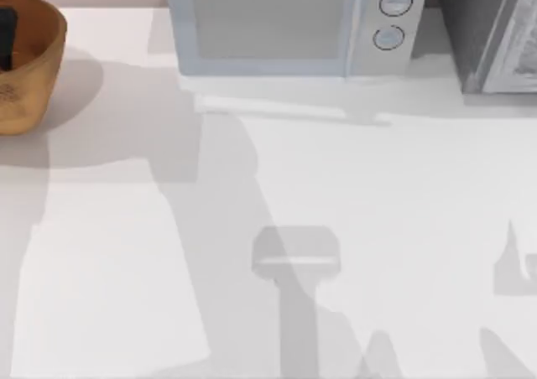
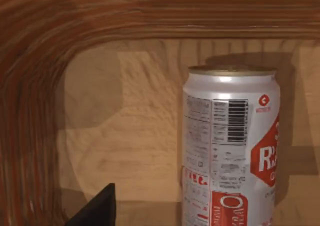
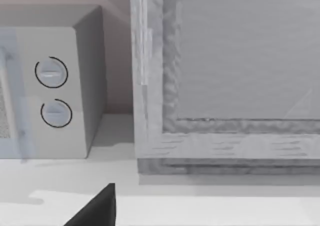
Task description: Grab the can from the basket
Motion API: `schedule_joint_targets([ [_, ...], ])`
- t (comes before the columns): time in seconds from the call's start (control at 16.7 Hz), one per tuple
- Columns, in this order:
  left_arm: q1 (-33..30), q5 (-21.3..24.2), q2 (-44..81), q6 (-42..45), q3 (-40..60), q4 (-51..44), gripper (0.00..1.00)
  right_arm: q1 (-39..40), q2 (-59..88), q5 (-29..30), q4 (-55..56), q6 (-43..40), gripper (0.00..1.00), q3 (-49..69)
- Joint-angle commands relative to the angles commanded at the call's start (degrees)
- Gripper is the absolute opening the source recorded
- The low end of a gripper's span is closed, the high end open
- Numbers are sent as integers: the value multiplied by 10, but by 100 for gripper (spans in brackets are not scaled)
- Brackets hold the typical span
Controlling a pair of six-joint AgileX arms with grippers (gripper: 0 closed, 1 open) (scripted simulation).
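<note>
Left wrist view: can point(image 2: 230, 146) upright inside basket point(image 2: 30, 86).

one basket point(image 1: 38, 56), one can point(image 2: 230, 151), one microwave point(image 1: 285, 27), perhaps one grey cabinet point(image 1: 491, 31)

All I can see of my left end effector's fingers point(image 2: 97, 208) in the left wrist view is one matte black wedge, flat-sided and tapering to a sharp tip, with no screws, cables or markings. My right end effector's fingers point(image 3: 97, 208) look just like it: the same plain black pointed wedge. In the top view, a dark, narrow, straight-edged piece point(image 1: 7, 37) of my left arm shows.
</note>
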Motion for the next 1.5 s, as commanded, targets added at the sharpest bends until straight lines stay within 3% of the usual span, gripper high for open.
schedule_joint_targets([
  [0.54, 0, 0, 18, 6, 19, -12, 100, 0, 0, 0, 0, 0, 100, 0],
  [0.96, -3, 0, 51, 1, -39, 79, 100, 0, 0, 0, 0, 0, 100, 0],
  [1.26, -3, 0, 54, 0, -44, 87, 100, 0, 0, 0, 0, 0, 100, 0],
  [1.5, -3, 0, 54, 0, -44, 87, 70, 0, 0, 0, 0, 0, 100, 0],
])
